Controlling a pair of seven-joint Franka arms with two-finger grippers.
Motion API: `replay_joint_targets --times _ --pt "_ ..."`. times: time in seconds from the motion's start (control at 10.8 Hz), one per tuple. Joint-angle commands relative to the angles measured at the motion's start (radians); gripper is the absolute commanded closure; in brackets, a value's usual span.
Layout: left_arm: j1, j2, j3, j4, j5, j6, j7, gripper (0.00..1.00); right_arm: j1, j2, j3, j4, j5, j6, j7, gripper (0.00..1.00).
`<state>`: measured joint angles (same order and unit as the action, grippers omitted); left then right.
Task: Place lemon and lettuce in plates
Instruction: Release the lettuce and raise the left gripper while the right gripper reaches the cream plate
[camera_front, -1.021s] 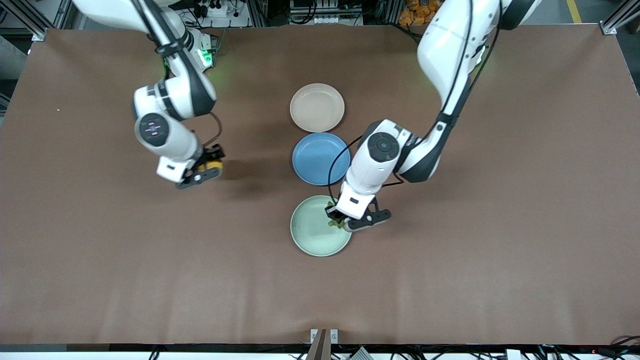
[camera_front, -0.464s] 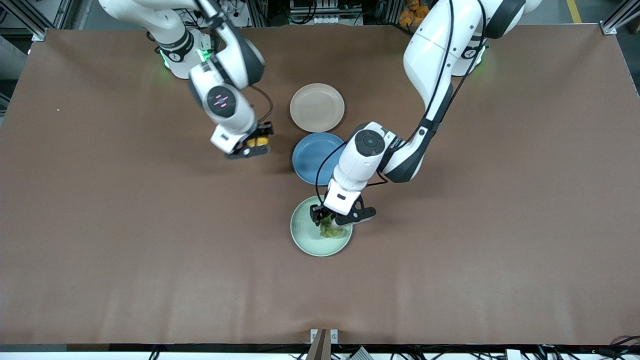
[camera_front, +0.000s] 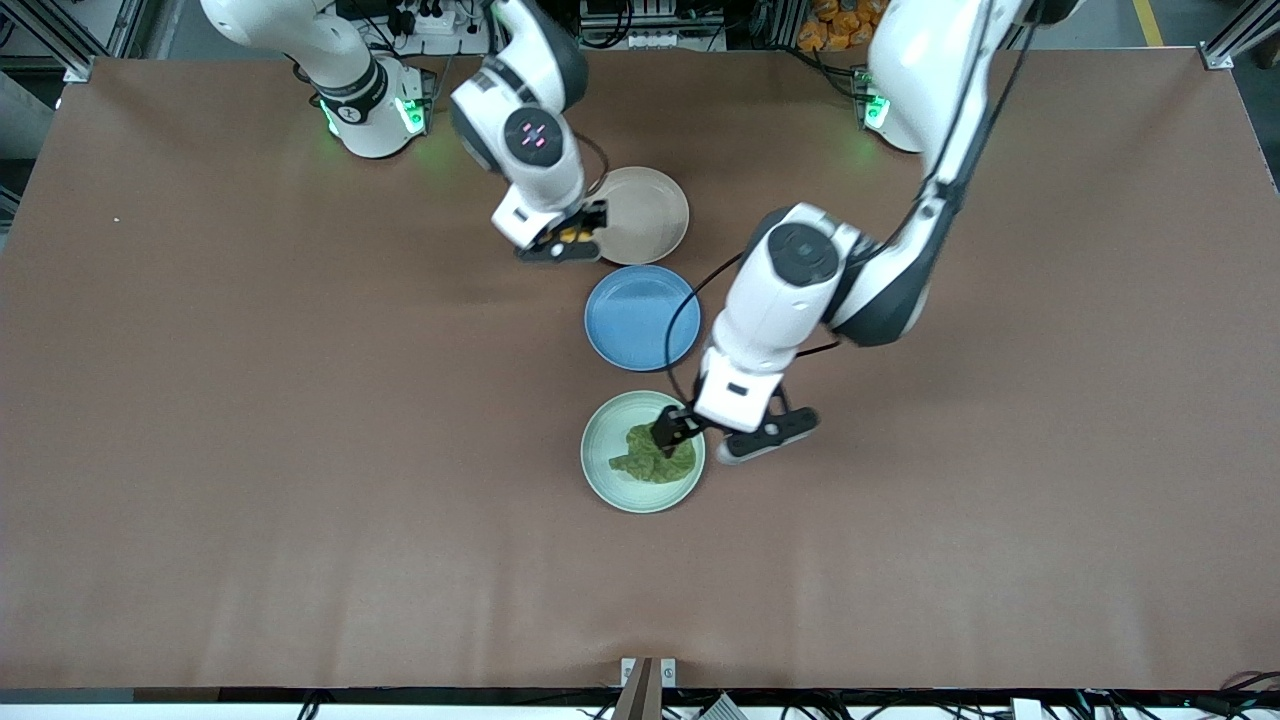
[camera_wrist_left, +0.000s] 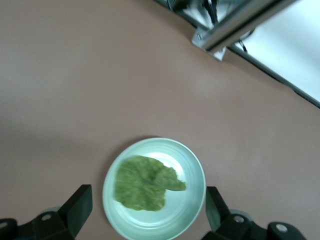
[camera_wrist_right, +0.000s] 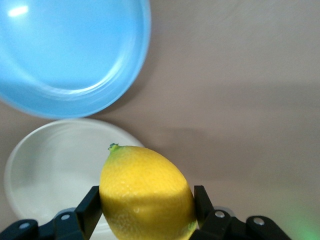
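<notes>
The lettuce (camera_front: 655, 458) (camera_wrist_left: 142, 182) lies flat in the mint green plate (camera_front: 603, 447) (camera_wrist_left: 192, 197), the plate nearest the front camera. My left gripper (camera_front: 722, 437) (camera_wrist_left: 147, 210) hangs open above that plate's rim on the left arm's side, holding nothing. My right gripper (camera_front: 560, 240) (camera_wrist_right: 146, 210) is shut on the yellow lemon (camera_front: 572, 237) (camera_wrist_right: 145, 190). It hovers over the rim of the beige-pink plate (camera_front: 650, 210) (camera_wrist_right: 50, 165) on the right arm's side.
An empty blue plate (camera_front: 640, 318) (camera_wrist_right: 65, 45) sits between the beige-pink and green plates, so the three form a line down the table's middle. Brown table surface (camera_front: 300, 450) spreads wide on both sides.
My left gripper opened and let go of the lettuce, which now lies in the green plate, then rose. My right arm carried the lemon across to the beige-pink plate's rim.
</notes>
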<state>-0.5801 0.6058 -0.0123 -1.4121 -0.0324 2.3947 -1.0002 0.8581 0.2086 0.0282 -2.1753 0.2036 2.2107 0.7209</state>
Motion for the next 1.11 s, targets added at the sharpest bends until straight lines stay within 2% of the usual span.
replay_joint_targets --times 0.0,0.19,0.37,0.46,0.56,0.65,1.02 --pt "0.07 -0.121 -0.001 -0.038 0.058 -0.142 0.088 0.0 0.105 0.058 -0.01 0.09 0.033 0.003 0.136 0.87" --pt "0.127 -0.188 -0.003 -0.042 0.057 -0.269 0.28 0.0 0.143 0.125 -0.01 0.094 0.034 0.102 0.246 0.86" --pt "0.17 -0.23 -0.003 -0.042 0.057 -0.378 0.383 0.0 0.156 0.181 -0.008 0.097 0.06 0.173 0.328 0.86" --pt "0.198 -0.248 -0.003 -0.042 0.057 -0.417 0.447 0.0 0.157 0.189 -0.01 0.097 0.089 0.182 0.336 0.81" --pt "0.23 -0.267 -0.006 -0.044 0.055 -0.458 0.48 0.0 0.157 0.19 -0.01 0.095 0.105 0.182 0.339 0.49" --pt "0.261 -0.291 -0.006 -0.044 0.055 -0.52 0.501 0.0 0.165 0.192 -0.01 0.095 0.105 0.182 0.344 0.0" --pt "0.365 -0.385 -0.006 -0.05 0.055 -0.716 0.681 0.0 0.165 0.186 -0.014 0.101 0.105 0.172 0.356 0.0"
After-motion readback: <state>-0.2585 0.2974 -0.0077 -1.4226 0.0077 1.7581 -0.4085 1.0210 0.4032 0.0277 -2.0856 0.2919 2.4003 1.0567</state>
